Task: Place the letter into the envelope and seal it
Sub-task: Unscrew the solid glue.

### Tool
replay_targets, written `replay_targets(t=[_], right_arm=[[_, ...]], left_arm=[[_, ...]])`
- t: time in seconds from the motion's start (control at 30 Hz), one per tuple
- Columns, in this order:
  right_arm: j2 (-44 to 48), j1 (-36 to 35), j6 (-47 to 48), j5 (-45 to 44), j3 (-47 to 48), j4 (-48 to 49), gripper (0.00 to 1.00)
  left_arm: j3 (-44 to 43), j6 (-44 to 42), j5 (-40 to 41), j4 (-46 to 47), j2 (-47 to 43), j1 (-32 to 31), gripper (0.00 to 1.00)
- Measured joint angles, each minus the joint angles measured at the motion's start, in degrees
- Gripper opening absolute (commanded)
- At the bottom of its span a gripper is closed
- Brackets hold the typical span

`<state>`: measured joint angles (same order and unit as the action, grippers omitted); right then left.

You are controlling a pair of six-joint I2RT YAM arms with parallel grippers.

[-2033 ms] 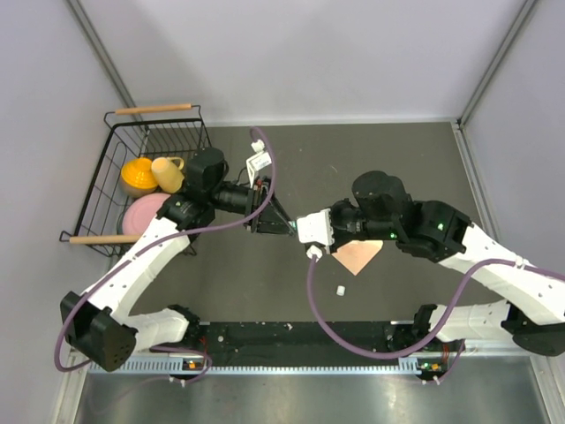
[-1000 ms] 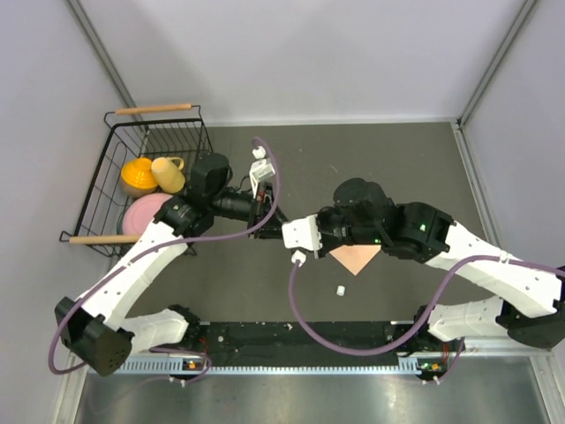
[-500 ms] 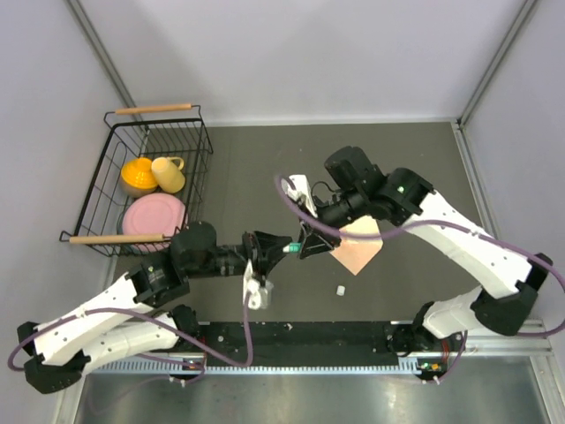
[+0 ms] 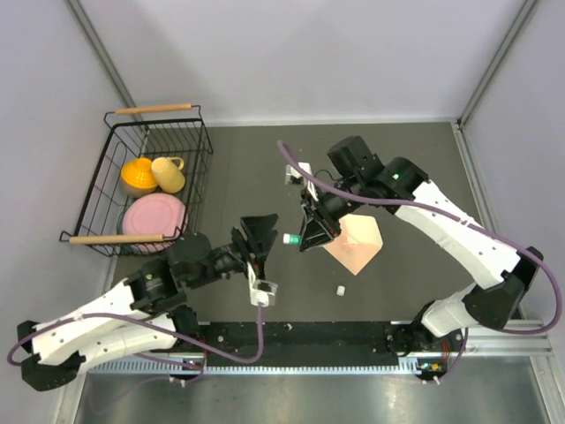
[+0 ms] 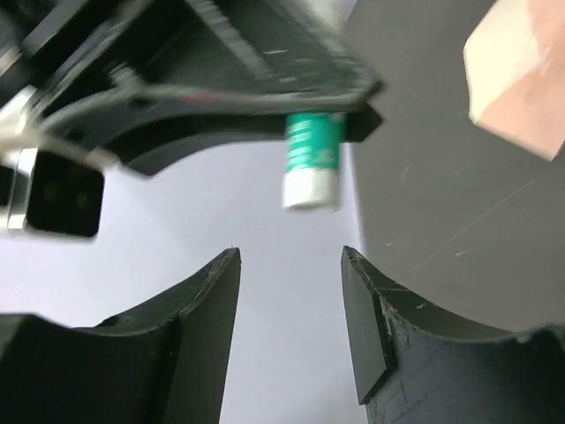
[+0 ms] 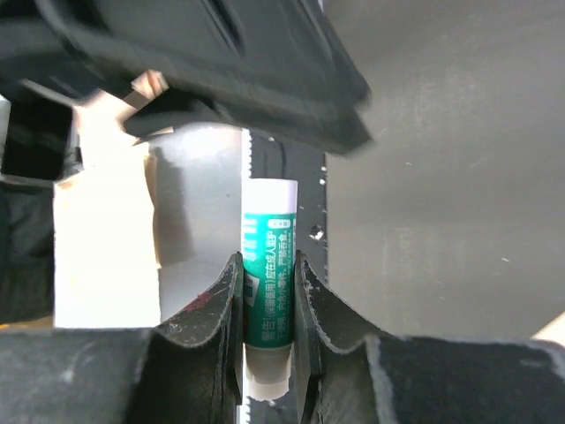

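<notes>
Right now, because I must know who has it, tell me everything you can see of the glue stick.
The glue stick is a small cylinder with a green printed label and a plain white end, plastic by its look. The right gripper clamps its green body between its fingers, holding it above the table. Its white end sticks out toward the left gripper, whose fingers stand open and do not touch it.

Surface (image 4: 415,159), top view: envelope (image 4: 357,249) lies ctr-right; glue stick (image 4: 290,238) at its 9 o'clock, in right hand (image 4: 303,238); left hand (image 4: 267,238) just beyond, apart; basket (image 4: 154,109) w/ dishes (image 4: 152,215) inside, far at 10 o'clock.
</notes>
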<state>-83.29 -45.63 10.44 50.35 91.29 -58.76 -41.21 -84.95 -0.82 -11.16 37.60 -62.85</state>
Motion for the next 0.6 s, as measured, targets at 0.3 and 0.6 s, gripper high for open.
replay_targets(t=[0.3,0.6], right_arm=[[7.32,0.0,10.8,-10.25,1.46,2.93,0.0],[13.51,-5.99,23.12,-23.52,-3.23,9.73,0.0]], left_arm=[[-20.7,51.65,-24.04,-16.72,3.37,19.3,0.55],[-10.08,112.28,-52.92,9.38,15.06,31.85,0.59]])
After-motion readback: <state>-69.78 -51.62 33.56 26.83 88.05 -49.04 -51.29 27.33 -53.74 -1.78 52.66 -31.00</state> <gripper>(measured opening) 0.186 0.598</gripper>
